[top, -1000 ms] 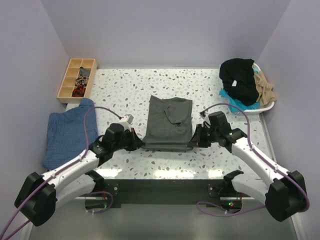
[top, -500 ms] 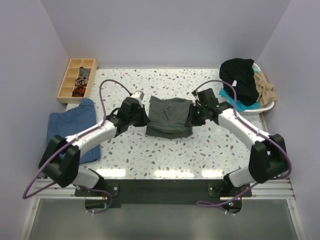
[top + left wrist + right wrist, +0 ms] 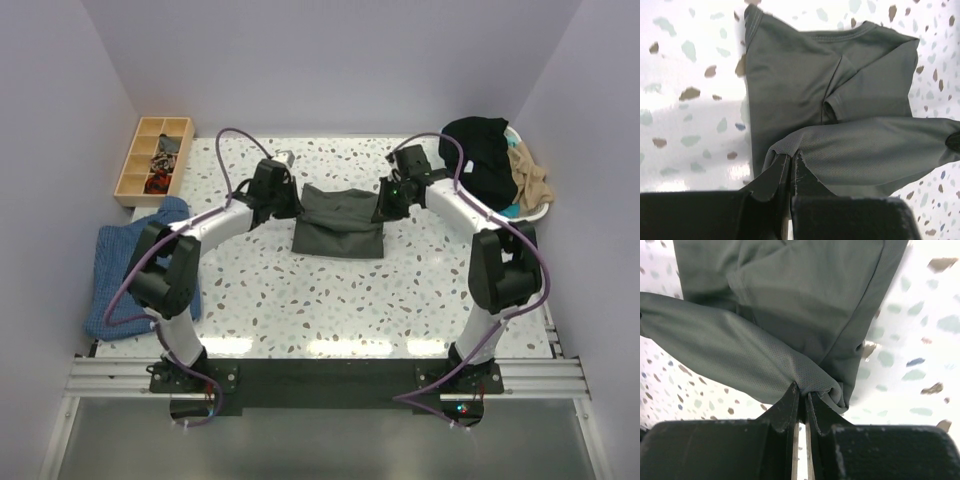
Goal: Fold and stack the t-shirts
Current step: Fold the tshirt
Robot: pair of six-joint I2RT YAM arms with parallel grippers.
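The dark charcoal-grey t-shirt (image 3: 338, 220) lies mid-table, its near hem lifted and carried over towards the collar end. My left gripper (image 3: 294, 203) is shut on the hem's left corner (image 3: 785, 150). My right gripper (image 3: 381, 205) is shut on the hem's right corner (image 3: 812, 385). The held hem spans between them above the rest of the shirt (image 3: 805, 65), whose collar and folded sleeve show beneath. A black t-shirt (image 3: 480, 155), a tan one (image 3: 530, 180) and a teal one (image 3: 470, 210) are heaped at the back right.
A white basket (image 3: 540, 212) holds the heap at the back right. A wooden compartment tray (image 3: 152, 158) with small items stands at the back left. A blue checked cloth (image 3: 118, 262) lies at the left edge. Purple cables loop over both arms.
Both grippers have carried the shirt's near hem away from the table's front towards its back, folding the shirt in half. Both arms are now stretched far out.
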